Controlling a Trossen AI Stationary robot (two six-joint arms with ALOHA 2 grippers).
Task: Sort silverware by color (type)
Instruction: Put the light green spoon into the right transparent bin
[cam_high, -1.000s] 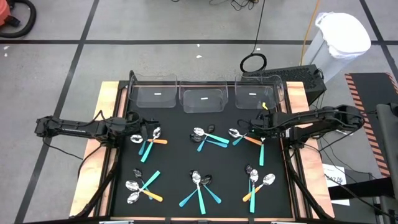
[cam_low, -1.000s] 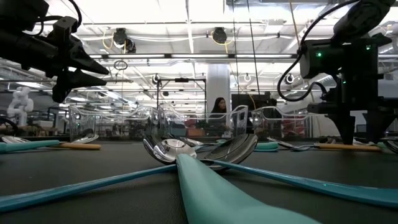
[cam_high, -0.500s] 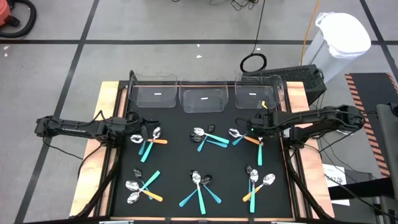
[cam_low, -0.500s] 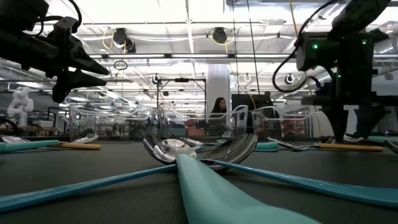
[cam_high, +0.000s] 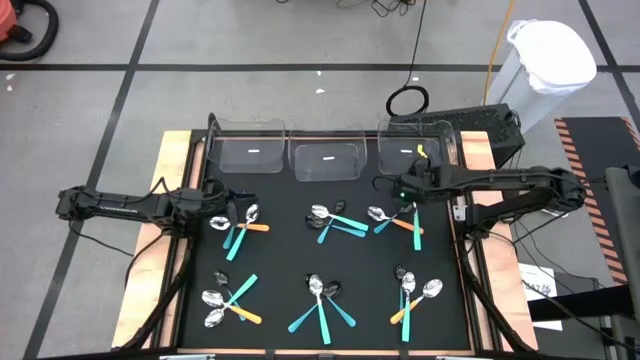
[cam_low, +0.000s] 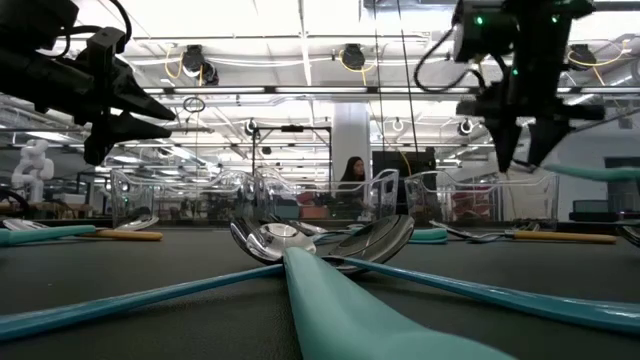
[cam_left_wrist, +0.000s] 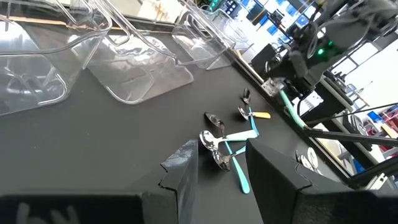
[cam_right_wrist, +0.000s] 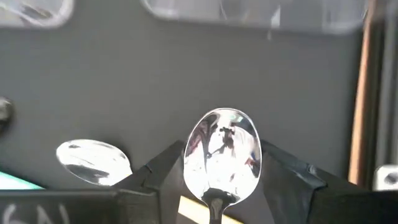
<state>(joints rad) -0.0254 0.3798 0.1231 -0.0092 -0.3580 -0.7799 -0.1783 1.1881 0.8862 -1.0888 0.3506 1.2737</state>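
While the right gripper (cam_right_wrist: 221, 186) clamped one teal spoon (cam_right_wrist: 222, 149) aloft, the bins (cam_high: 323, 158) lay empty; the left gripper (cam_left_wrist: 217, 171) waited, fingers apart.

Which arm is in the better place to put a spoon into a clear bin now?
The right arm. Its right gripper already holds a teal-handled spoon lifted off the mat, close to the right-hand bin. The left gripper hangs empty over the left pile.
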